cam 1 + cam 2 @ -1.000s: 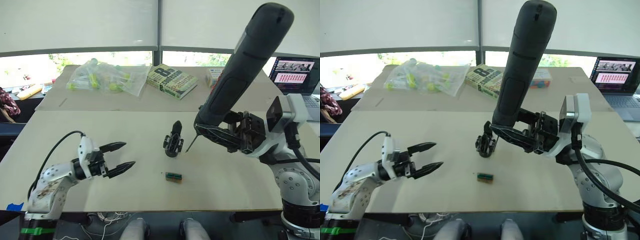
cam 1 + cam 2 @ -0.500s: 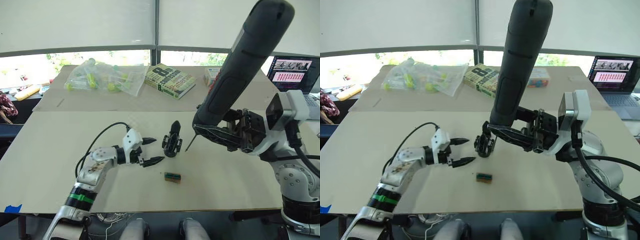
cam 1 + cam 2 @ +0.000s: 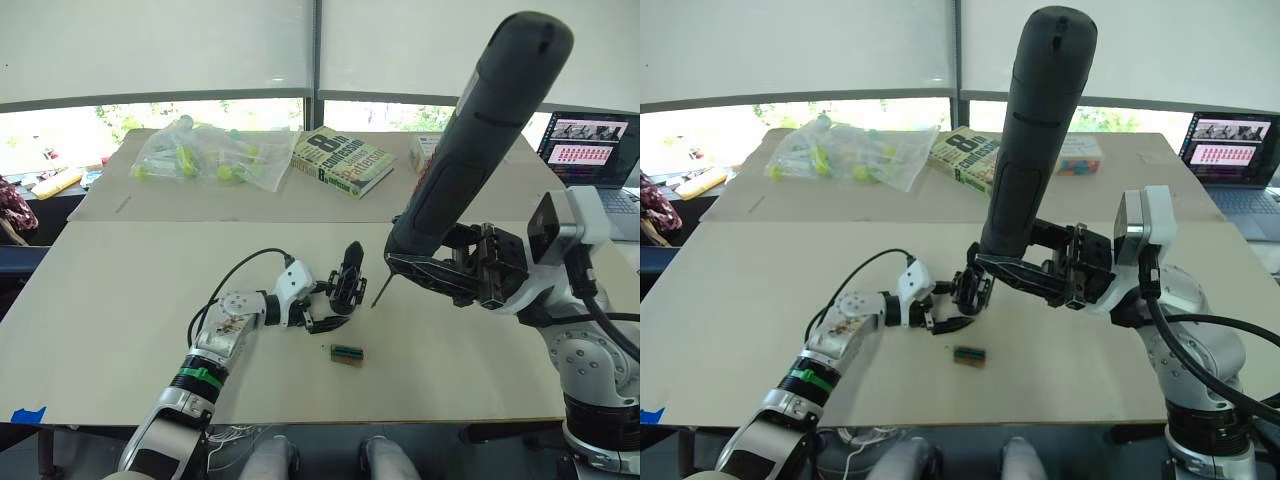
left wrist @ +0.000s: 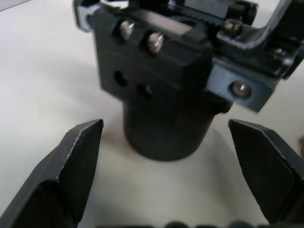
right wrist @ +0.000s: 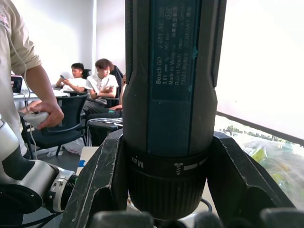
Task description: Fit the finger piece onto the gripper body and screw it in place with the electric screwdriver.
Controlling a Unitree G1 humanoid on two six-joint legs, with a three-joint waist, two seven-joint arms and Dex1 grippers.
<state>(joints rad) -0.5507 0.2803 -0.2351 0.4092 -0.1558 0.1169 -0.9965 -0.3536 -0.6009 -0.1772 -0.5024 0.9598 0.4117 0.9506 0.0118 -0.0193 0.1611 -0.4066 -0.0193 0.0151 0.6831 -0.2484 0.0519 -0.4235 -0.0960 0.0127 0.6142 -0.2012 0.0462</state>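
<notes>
- Reaching across the table (image 3: 120, 300), the left gripper (image 3: 322, 305) has its fingers spread wide, one on each side of the gripper body's (image 3: 347, 279) round base, not touching it
- Clamped in the right gripper (image 3: 440, 268), the electric screwdriver (image 3: 475, 140) rises steeply; its bit points down just beside the gripper body, on the side away from the left gripper
- A green-and-black block (image 3: 346, 352) lies near the left gripper's fingertips

Electric screwdriver (image 5: 173, 109) clamped upright between right gripper (image 5: 166, 190) fingers (image 5: 102, 185), seated people (image 5: 97, 83) behind
</notes>
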